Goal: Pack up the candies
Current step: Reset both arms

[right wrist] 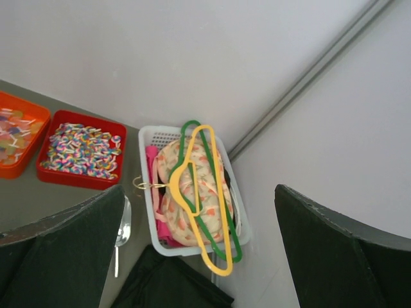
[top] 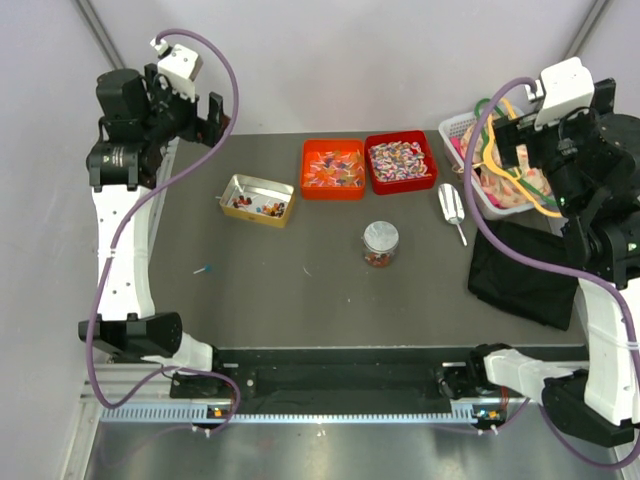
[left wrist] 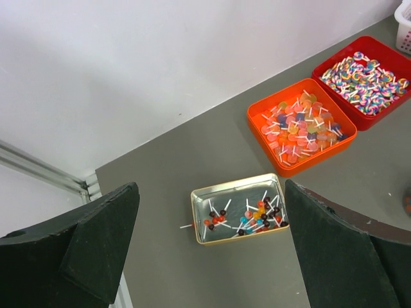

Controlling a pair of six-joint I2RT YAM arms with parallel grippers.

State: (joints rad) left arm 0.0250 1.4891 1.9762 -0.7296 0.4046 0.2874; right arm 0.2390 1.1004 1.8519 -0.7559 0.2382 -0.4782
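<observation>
As they hover, left end effector (left wrist: 210, 186) and right end effector (right wrist: 199, 189) gape wide, empty.

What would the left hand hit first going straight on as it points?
Probably the white wall behind the table; depth is unclear.

Left arm (top: 115, 240) and right arm (top: 608, 345): white moulded link shells, black motor housings at the joints. A glossy purple cable (top: 232, 90) loops along each arm. White boxy camera housing (top: 178, 62) on each wrist. Left gripper (left wrist: 210, 186), right gripper (right wrist: 199, 189): matte black wedge-shaped fingers (left wrist: 77, 256), flat-faced, thicker at the root.
</observation>
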